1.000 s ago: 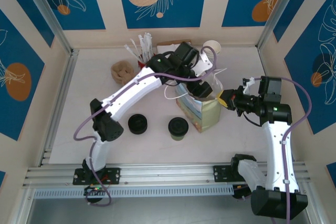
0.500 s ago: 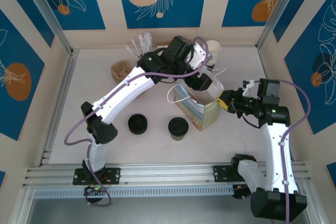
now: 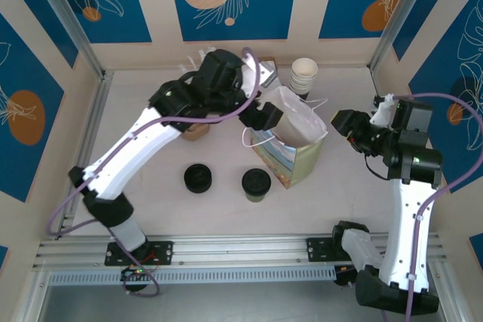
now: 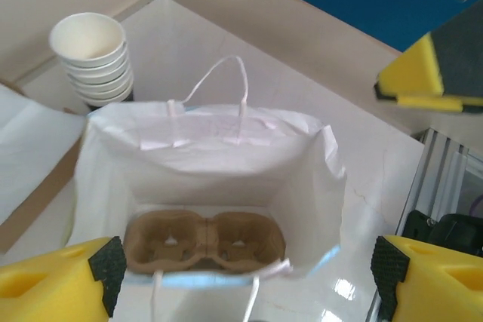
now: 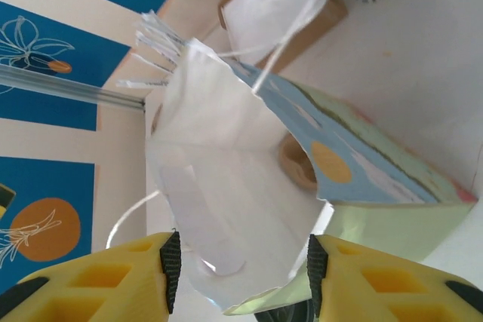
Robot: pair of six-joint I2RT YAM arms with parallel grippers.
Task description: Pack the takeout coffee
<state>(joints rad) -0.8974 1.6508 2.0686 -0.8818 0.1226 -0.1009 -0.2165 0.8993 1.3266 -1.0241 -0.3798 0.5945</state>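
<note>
Lab robot cell: aluminium frame rails, printed blue wall panels (floral pattern)

Top cam: you look down from above and behind the arm bases, far enough back to take in the whole table. Left wrist cam: close, aimed at a slant down into the paper bag. Right wrist cam: close, tilted, side-on. All 3 share that bag.

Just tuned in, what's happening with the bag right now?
The paper bag stands open with a cup carrier in its bottom. The left gripper hangs by its rim, the right gripper off to its side, both with jaws open and empty. The takeout coffee stands on the table beside the bag, not yet packed.
</note>
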